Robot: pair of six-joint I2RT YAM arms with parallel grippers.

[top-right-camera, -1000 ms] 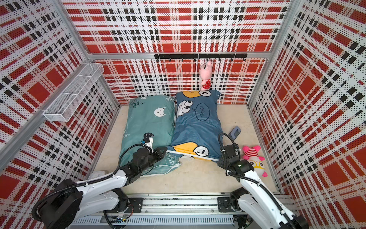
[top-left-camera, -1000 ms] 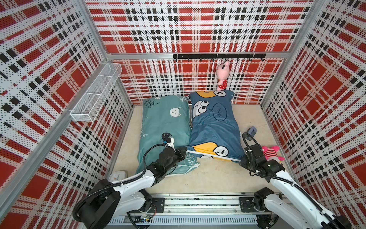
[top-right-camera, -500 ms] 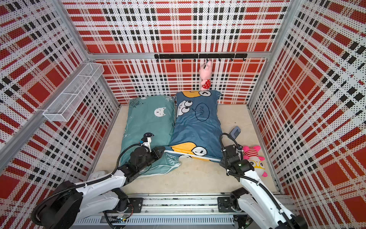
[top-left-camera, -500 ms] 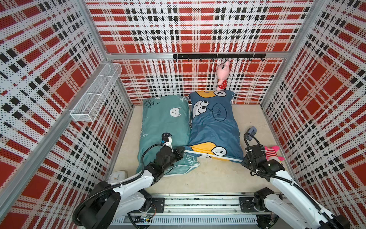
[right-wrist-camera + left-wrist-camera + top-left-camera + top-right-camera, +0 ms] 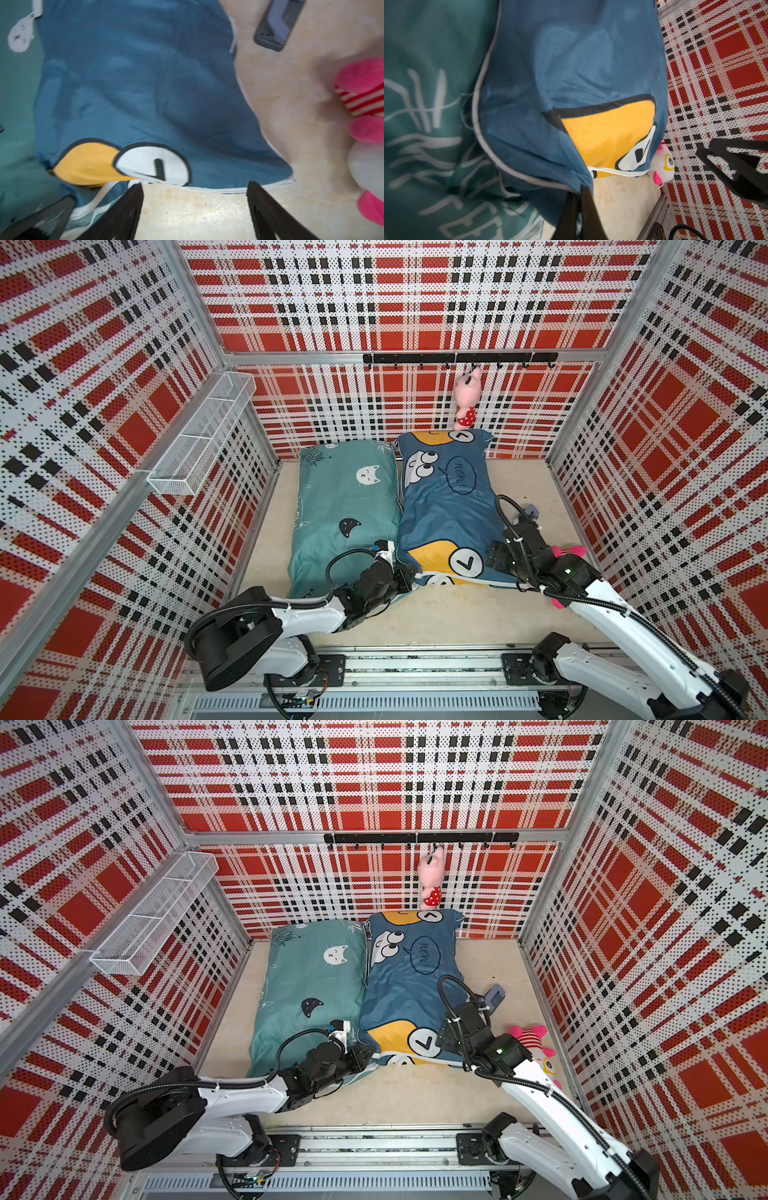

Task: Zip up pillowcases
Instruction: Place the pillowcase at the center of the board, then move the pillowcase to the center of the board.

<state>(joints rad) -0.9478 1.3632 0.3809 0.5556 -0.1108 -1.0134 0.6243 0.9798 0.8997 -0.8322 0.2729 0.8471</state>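
Note:
Two pillowcases lie side by side on the floor in both top views: a teal one with cat faces and a blue one with yellow patches. My left gripper is shut on the blue pillowcase's near left corner, with fabric pinched between the fingers. The teal pillowcase lies right beside it. My right gripper stands open above the near right part of the blue pillowcase, and holds nothing.
A pink striped plush toy lies on the floor beside my right arm. A small grey object lies by the blue pillowcase's right side. Another pink plush hangs from the black hook rail. A wire basket juts from the left wall.
My right gripper has gone from shut at the blue pillowcase's near right corner to wide open. The left gripper has kept its pinch and moved a short way to the right.

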